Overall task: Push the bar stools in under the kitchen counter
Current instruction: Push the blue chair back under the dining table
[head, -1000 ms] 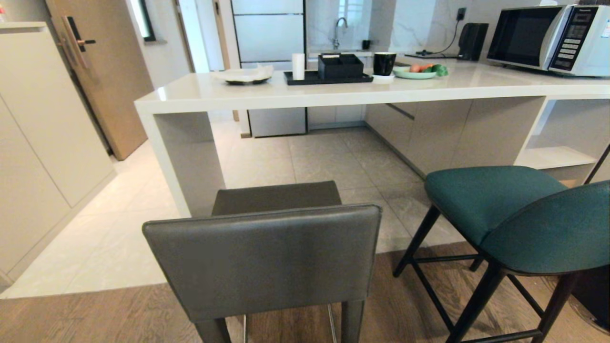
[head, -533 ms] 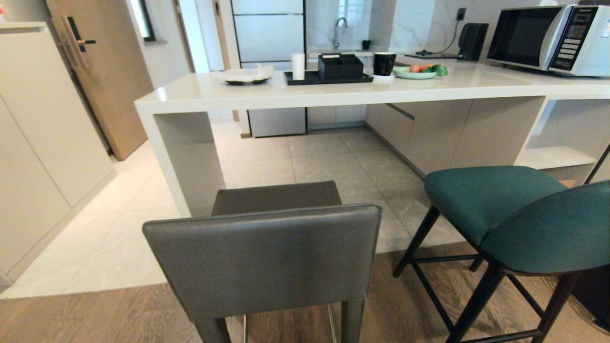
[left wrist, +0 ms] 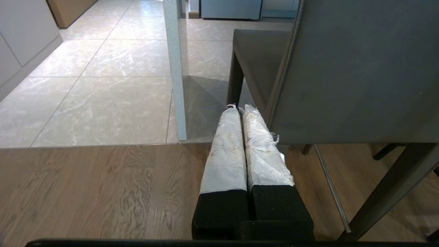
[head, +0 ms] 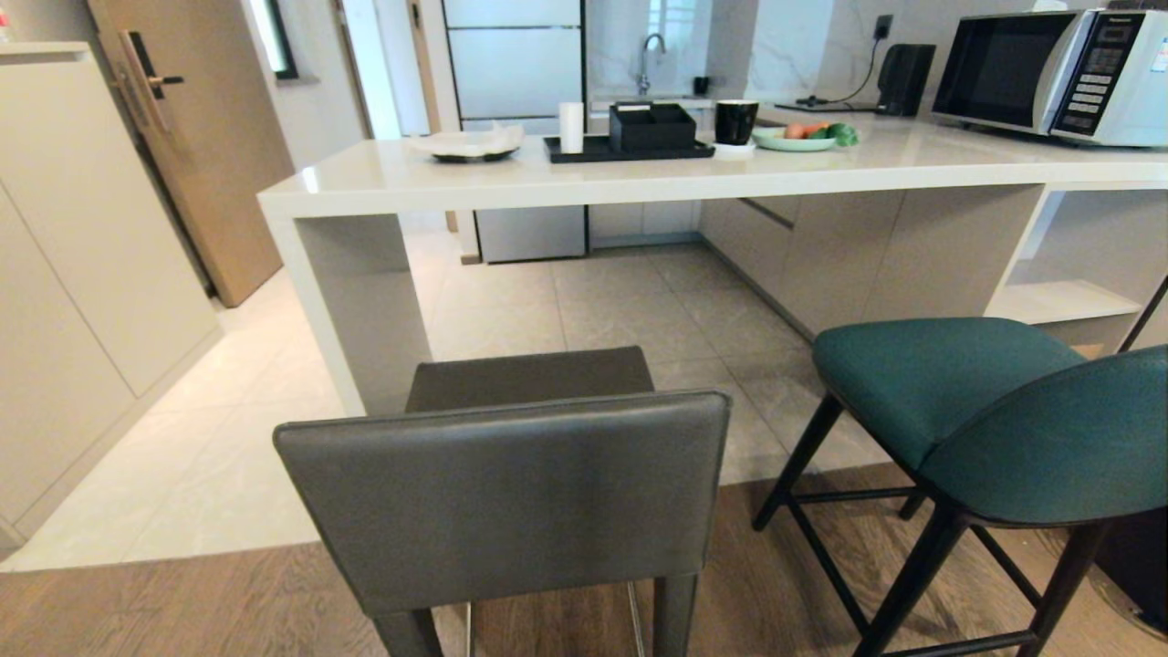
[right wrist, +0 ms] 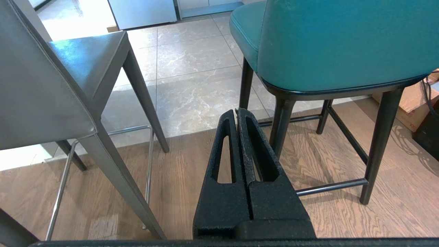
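I note both end effectors closed and empty: left end effector (left wrist: 239, 109) beside the grey stool (head: 511, 493), right end effector (right wrist: 237, 111) near the teal stool (head: 985, 401). High pushes risk tipping either short of the table (head: 639, 178).

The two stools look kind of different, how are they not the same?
The grey stool has a flat, square back; the teal stool has a rounded, curved one. The grey stool's legs are grey, the teal stool's black. The grey stool stands left of the teal one. Both stand pulled out from the kitchen counter.
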`<state>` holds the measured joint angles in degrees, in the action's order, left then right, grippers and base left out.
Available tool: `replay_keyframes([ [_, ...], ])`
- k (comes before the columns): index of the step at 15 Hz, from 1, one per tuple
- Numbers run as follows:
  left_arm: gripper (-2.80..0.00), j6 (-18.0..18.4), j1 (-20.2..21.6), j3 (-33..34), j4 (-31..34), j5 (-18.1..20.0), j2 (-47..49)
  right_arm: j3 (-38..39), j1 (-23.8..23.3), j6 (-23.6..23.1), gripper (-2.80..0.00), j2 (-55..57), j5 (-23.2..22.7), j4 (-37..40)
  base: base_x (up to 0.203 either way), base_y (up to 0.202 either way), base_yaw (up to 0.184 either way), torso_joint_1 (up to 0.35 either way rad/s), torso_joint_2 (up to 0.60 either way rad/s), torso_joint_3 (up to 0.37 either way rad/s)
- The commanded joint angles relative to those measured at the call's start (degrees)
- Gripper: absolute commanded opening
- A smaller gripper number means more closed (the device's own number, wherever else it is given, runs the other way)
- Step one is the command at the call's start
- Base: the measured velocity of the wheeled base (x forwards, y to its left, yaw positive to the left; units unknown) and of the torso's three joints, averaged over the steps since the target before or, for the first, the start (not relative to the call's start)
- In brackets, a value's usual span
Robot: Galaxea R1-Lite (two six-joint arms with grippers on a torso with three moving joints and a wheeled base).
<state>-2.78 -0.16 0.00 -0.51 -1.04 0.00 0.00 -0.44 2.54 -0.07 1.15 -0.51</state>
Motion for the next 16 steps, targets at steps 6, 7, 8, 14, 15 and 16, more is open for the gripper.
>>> replay_keyframes([
  [6, -2.80, -0.12, 0.07, 0.09, -0.02, -0.02, 0.18, 0.00, 0.00, 0.01, -2.80, 0.07, 0.00, -0.02, 0.000, 0.000, 0.000, 0.000, 0.00, 0.000],
  [7, -2.80, -0.12, -0.02, 0.09, -0.02, -0.02, 0.09, 0.00, 0.00, 0.01, -2.80, 0.07, 0.00, -0.02, 0.000, 0.000, 0.000, 0.000, 0.00, 0.000],
  [8, -2.80, -0.12, 0.01, 0.09, -0.02, -0.02, 0.09, 0.00, 0.00, 0.01, -2.80, 0.07, 0.00, -0.02, 0.000, 0.000, 0.000, 0.000, 0.00, 0.000],
  [14, -2.80, -0.12, -0.02, 0.09, -0.02, -0.02, 0.09, 0.00, 0.00, 0.01, -2.80, 0.07, 0.00, -0.02, 0.001, -0.139, 0.000, 0.002, 0.00, 0.002],
  [15, -2.80, -0.21, -0.02, 0.09, -0.02, -0.02, 0.09, 0.00, 0.00, 0.01, -2.80, 0.07, 0.00, -0.02, -0.001, -0.198, 0.001, 0.006, 0.00, 0.010],
  [16, -2.80, -0.21, -0.02, 0.09, -0.02, -0.02, 0.14, 0.00, 0.00, 0.01, -2.80, 0.07, 0.00, -0.02, -0.001, -0.193, 0.001, 0.007, 0.01, 0.007],
])
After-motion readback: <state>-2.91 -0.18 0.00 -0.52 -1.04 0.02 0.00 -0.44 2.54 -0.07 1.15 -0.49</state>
